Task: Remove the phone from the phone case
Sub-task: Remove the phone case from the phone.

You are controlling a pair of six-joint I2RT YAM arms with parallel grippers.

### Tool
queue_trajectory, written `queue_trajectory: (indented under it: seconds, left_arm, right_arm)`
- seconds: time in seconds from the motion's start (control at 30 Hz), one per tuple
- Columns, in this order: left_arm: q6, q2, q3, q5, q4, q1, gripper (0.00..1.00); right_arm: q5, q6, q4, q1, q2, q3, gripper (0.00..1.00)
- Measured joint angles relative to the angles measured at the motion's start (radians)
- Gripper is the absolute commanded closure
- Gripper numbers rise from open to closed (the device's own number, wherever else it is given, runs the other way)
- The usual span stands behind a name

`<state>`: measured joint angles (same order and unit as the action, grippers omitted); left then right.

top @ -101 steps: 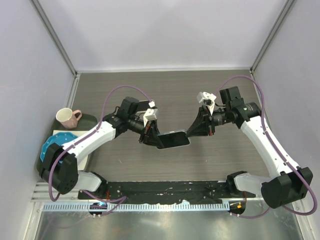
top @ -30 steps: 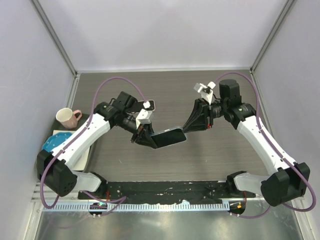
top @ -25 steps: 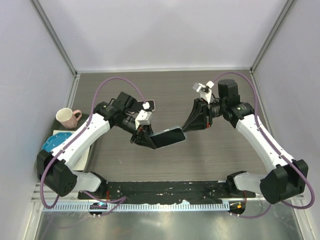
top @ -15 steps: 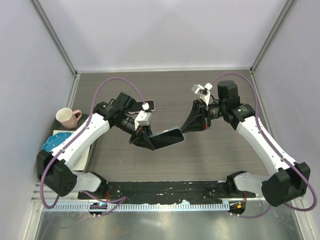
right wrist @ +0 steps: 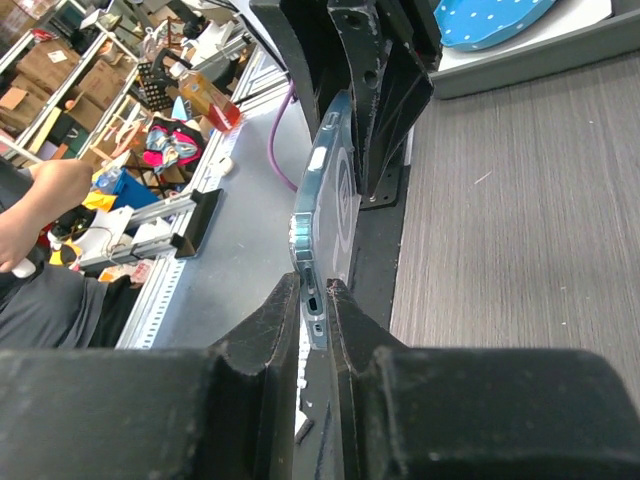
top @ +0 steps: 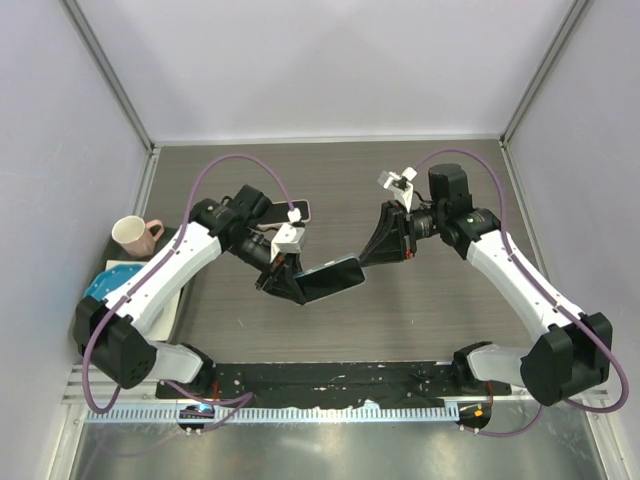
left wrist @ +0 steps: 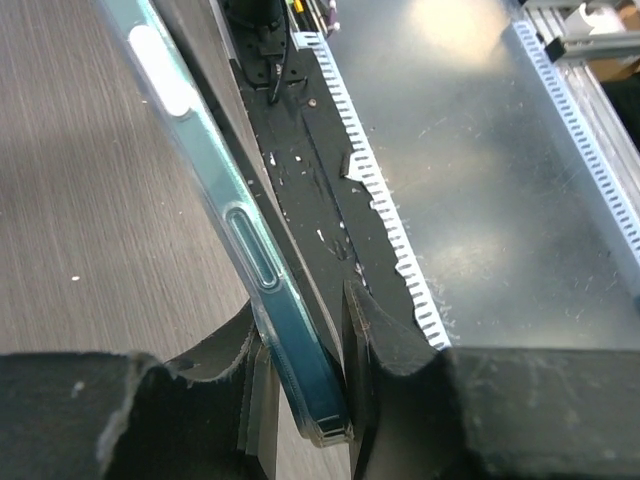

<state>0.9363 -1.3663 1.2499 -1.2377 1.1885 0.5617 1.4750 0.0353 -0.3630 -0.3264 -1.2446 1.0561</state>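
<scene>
Overhead wide; wrist cams close (share phone (top: 330,278))

Table top (top: 330,330): grey-brown wood grain, matt, running beneath and beyond both the left fingers (top: 280,283) and the right fingers (top: 380,245).

Back wall (top: 330,70): far beyond the fingers, plain pale lavender-white. One side wall (top: 50,150) stands outboard of the left fingers, the other (top: 595,180) outboard of the right fingers. Aluminium posts (top: 110,75) slant up at the two back corners.

Nearer than the fingers come a black base plate (top: 330,378), then a white toothed rail (top: 300,413), then a brushed metal sheet (top: 330,455) carrying a soft glare (left wrist: 450,30).

Light: even, diffuse, no hard shadows.

Right wrist view, past the fingers: an open workshop with aluminium frames (right wrist: 150,235), stacked cardboard boxes (right wrist: 50,65) and shelf clutter too small to identify.
</scene>
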Motion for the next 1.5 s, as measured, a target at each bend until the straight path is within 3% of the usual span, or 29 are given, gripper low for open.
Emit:
queue_trajectory:
  seconds: [0.2,0.37,0.57,0.73,0.9,1.1,1.5]
  left_arm:
    - [0.093,0.0,0.042,0.026,0.087,0.015,1.0]
    - [0.108,0.0,0.03,0.016,0.067,0.019,1.0]
    - [-0.074,0.0,-0.034,-0.021,-0.116,0.012,1.0]
    - [-0.466,0.03,-0.197,0.006,-0.547,0.014,1.0]
    - [-0.663,0.027,-0.227,0.06,-0.79,0.026,1.0]
    - [-0.745,0.028,-0.233,0.079,-0.919,0.027,1.0]
    - [-0.803,0.03,-0.277,0.094,-1.002,0.005,1.0]
  right_arm:
    - [0.038,0.019,-0.006,0.0,-0.018,0.0,0.99]
    - [0.059,0.035,-0.028,0.001,-0.012,0.002,0.9]
    - [0.015,0.11,-0.09,0.023,0.035,0.006,0.85]
    - [-0.066,0.152,-0.112,0.038,0.066,0.006,0.67]
    - [-0.124,0.199,-0.142,0.02,0.097,0.005,0.52]
    - [-0.211,0.259,-0.193,0.018,0.117,0.005,0.49]
    - [-0.383,0.379,-0.266,0.027,0.122,-0.012,0.41]
